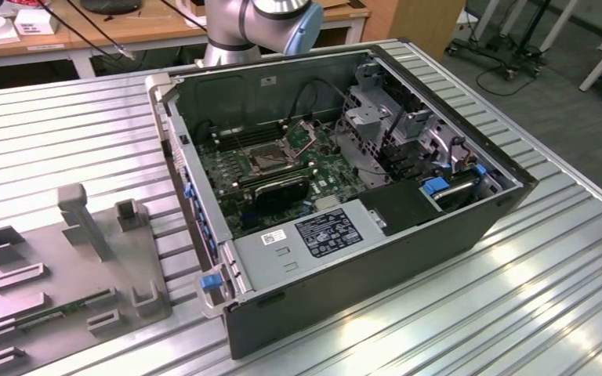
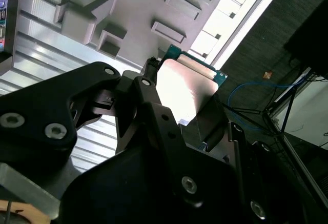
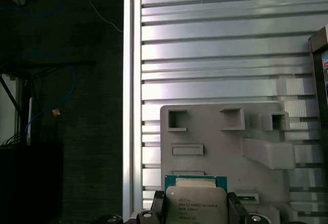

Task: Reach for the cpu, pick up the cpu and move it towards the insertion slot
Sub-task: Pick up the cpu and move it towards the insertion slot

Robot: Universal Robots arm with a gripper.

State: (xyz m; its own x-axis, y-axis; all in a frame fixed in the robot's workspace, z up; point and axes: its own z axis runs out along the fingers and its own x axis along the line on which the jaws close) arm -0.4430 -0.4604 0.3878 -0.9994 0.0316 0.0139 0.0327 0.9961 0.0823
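Note:
The cpu (image 3: 196, 199) is a flat square chip with a silvery top and a thin green rim, and my gripper (image 3: 196, 212) is shut on it, one black finger on each side edge. In the second wrist view the cpu (image 2: 185, 88) hangs above the grey fixture plate (image 2: 128, 3), clamped by the gripper (image 2: 182, 108). The insertion slot (image 1: 266, 160), a dark square socket with a silver frame, sits on the green motherboard inside the open computer case (image 1: 385, 258). The arm's base (image 1: 251, 27) stands behind the case.
The grey fixture plate (image 1: 71, 282) with raised blocks and pockets lies on the ribbed metal table (image 1: 531, 305) at the exterior view's left of the case. Drive cages and cables (image 1: 395, 133) crowd the case's far side. The table's edge (image 3: 132, 80) borders dark floor.

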